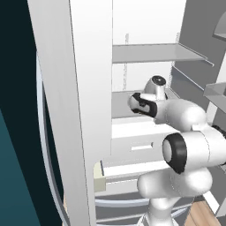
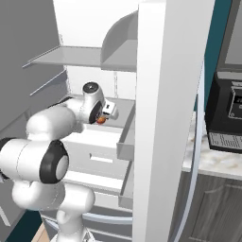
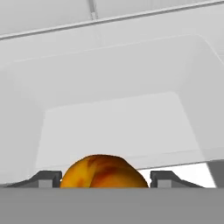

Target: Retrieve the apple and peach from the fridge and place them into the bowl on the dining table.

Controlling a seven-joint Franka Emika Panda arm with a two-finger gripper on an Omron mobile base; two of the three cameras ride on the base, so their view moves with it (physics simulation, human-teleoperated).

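Observation:
The fridge [image 1: 88,88] stands open and my arm reaches into its white interior. My gripper [image 2: 105,116] hovers over the middle shelf [image 2: 120,111], with the peach [image 2: 100,120] at its tips. In the hand view the peach [image 3: 103,173], orange with darker reddish shading, sits between the two dark fingertips [image 3: 46,178], which press against its sides. My gripper [image 3: 105,179] is shut on it. Beyond the fruit lies a white fridge bin [image 3: 113,122]. The apple, the bowl and the dining table are out of view.
An upper grey shelf [image 1: 154,53] hangs close above the hand. The fridge's white door edges [image 2: 165,118] flank the arm on both sides, and door bins [image 1: 216,90] jut in at the right. A dark appliance [image 2: 227,118] sits on a marble counter [image 2: 212,163].

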